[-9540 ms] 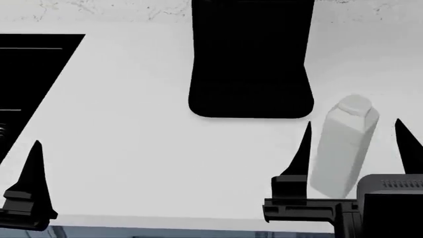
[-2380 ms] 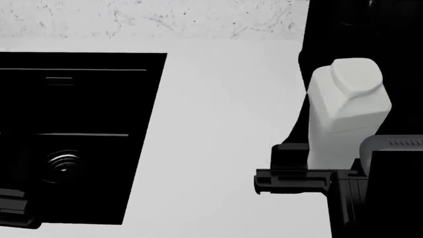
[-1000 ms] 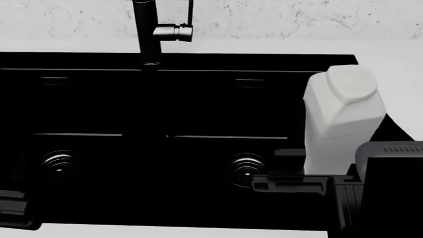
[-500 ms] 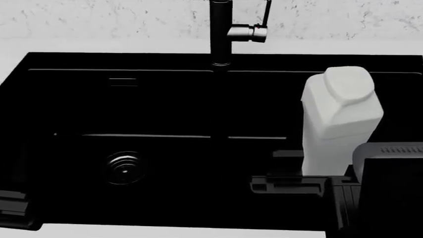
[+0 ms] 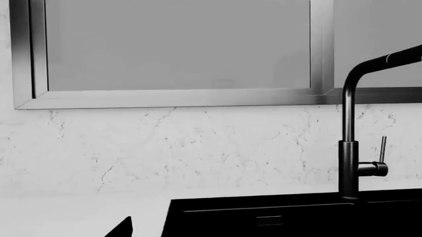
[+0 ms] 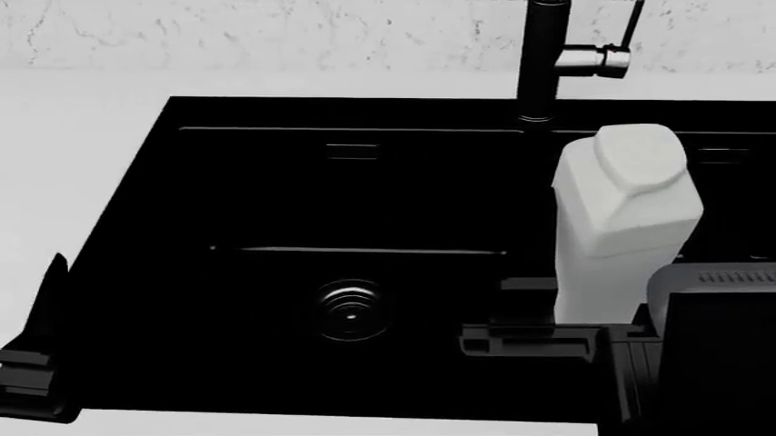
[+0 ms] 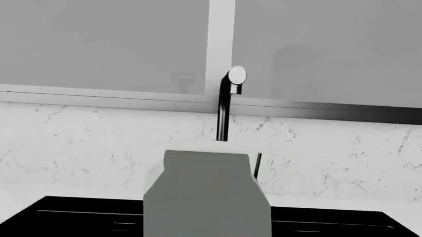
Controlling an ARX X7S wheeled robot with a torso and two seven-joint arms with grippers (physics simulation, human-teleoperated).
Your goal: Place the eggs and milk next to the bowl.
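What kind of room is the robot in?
Probably a kitchen: there's a black built-in sink with a tall black tap in a white countertop, below a metal-framed window.

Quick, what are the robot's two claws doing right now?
Left gripper: holds nothing visible; open or shut cannot be told.
Right gripper: closed on the tall plain white milk carton.
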